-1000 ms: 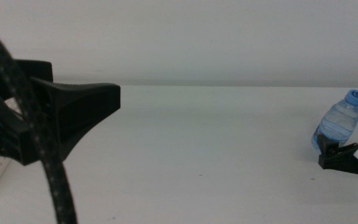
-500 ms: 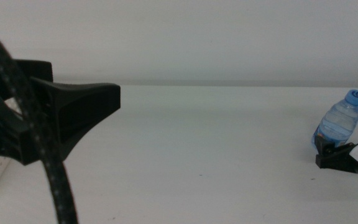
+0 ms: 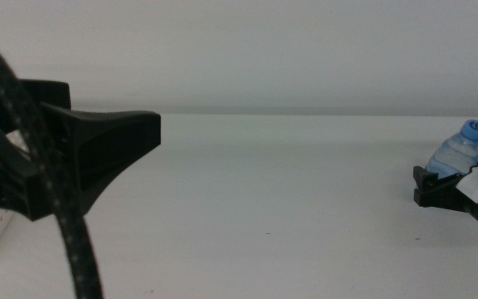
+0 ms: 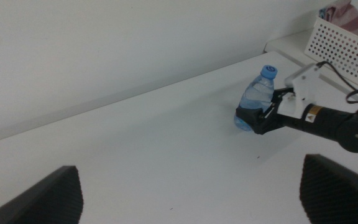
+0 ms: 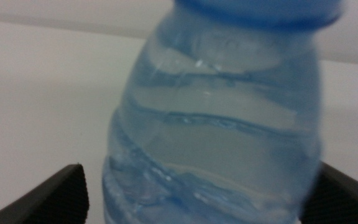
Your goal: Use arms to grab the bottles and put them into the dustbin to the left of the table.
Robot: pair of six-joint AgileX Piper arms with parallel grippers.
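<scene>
We see the right tool open, jaws straddling the water bottle, upright at the worktop's right edge, apparently lined up to clamp. Left tool waits open, empty.

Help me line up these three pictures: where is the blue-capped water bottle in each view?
Middle view: water bottle at far right edge, the right gripper at its base.
Left wrist view: upper right of centre, tilted, before the dustbin.
Right wrist view: fills the frame, between the jaws.
Shared landmark: its blue cap.
</scene>
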